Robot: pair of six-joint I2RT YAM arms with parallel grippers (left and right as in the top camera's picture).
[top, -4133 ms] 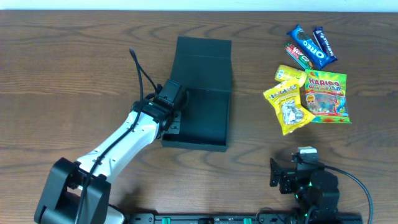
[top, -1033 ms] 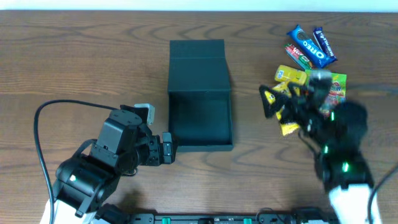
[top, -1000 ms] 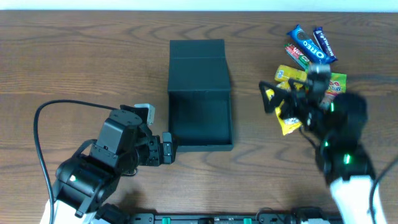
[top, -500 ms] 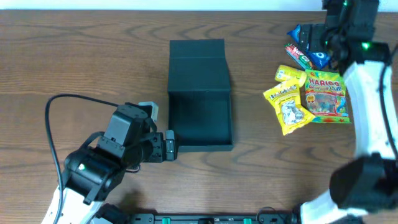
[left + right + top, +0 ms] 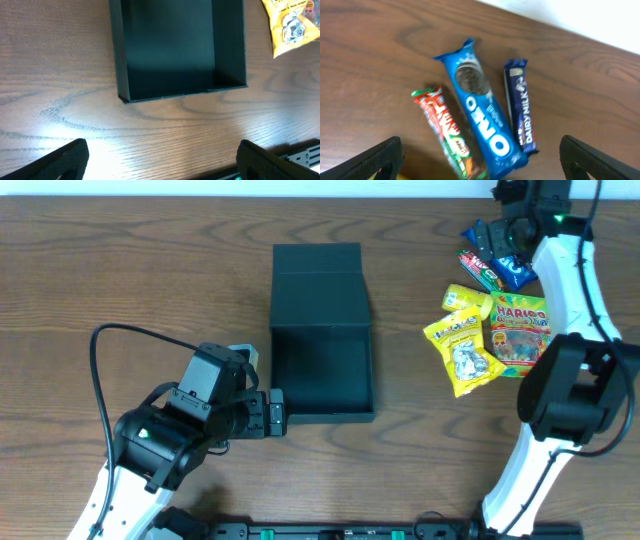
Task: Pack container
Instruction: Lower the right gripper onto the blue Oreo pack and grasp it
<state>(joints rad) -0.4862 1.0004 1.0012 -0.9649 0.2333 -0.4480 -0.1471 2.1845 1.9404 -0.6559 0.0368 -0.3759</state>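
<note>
Overhead, the container (image 5: 322, 370) sits open and empty mid-table, lid flap laid back, well apart from the snacks. Right tool (image 5: 480, 145) hangs spread wide, grasping nothing, over the Oreo pack (image 5: 482, 125), closely flanked by a red-green bar (image 5: 447, 135) and a Dairy Milk bar (image 5: 521, 112); closing here could catch two at once or shove a neighbour aside. Left tool (image 5: 275, 412) hovers released beside the container's near corner

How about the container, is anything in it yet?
No, the left wrist view shows the container open, its dark floor bare with nothing lying on it.
</note>
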